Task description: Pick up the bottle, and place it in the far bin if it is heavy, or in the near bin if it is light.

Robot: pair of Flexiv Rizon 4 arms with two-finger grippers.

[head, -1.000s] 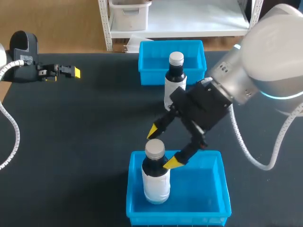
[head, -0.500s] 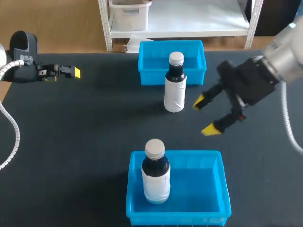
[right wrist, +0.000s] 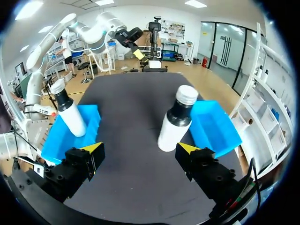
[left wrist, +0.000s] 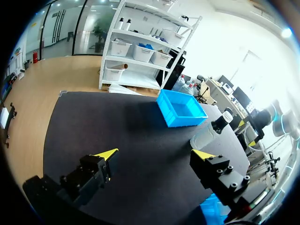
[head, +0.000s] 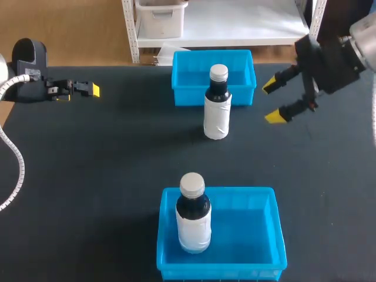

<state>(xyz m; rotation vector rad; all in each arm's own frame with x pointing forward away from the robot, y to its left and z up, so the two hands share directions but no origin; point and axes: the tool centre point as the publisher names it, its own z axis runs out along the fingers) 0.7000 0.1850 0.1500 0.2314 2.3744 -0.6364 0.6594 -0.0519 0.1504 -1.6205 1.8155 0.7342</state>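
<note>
One white-labelled bottle with a dark neck and silver cap stands upright on the black table, just in front of the far blue bin. A second, similar bottle stands inside the near blue bin. My right gripper hangs open and empty to the right of the standing bottle, apart from it. In the right wrist view that bottle is ahead of the right gripper, with the far bin beside it. My left gripper is open and empty at the table's far left.
The near bin with its bottle lies ahead of my right gripper to one side. The left wrist view shows the far bin and the standing bottle well ahead across bare black table.
My right gripper, open beside the cap of the bottle in the near bin, has pulled away to the far right. That bottle stays in the bin. The left arm has not moved.
</note>
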